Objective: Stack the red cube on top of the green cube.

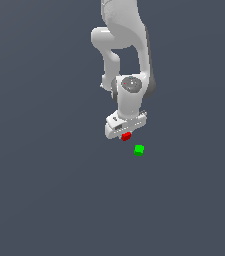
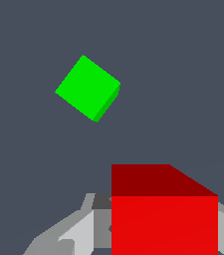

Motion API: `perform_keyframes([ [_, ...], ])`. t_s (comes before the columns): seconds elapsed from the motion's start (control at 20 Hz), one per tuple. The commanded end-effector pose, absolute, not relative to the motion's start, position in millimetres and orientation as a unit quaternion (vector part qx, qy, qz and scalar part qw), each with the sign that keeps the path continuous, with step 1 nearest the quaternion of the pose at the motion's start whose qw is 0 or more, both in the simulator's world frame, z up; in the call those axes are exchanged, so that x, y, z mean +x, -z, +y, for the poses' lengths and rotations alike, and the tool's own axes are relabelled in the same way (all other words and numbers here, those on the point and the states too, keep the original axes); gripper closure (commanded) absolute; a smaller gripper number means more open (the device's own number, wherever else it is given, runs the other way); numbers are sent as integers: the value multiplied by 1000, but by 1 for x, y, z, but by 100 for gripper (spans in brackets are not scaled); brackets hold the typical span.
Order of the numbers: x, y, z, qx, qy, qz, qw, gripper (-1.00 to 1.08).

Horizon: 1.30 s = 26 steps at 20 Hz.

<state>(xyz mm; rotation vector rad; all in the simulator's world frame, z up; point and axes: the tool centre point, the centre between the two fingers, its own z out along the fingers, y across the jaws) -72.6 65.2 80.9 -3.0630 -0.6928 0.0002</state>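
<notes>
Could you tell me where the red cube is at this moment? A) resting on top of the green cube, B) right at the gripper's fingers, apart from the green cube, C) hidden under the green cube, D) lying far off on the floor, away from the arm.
B: the red cube sits right under the gripper, between its fingers in the wrist view, while the green cube lies apart on the floor.

The small bright red cube (image 2: 164, 224) and small bright green cube (image 2: 87, 88) looked flat, matt and unmarked. The white robot gripper (image 1: 125, 134) appeared smooth, faintly glossy plastic over a matt dark grey-blue ground (image 1: 39, 190).
</notes>
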Motion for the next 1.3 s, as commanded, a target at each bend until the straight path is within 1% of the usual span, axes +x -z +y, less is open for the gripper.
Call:
perform_keyframes([
  [0.0, -59, -76, 84, -975, 0, -220, 0, 108],
  [0.45, -27, -64, 125, -975, 0, -220, 0, 108],
  [0.9, -18, -62, 136, -975, 0, -220, 0, 108],
  [0.95, -18, -62, 136, -975, 0, -220, 0, -92],
  [1.25, -18, -62, 136, -975, 0, -220, 0, -92],
])
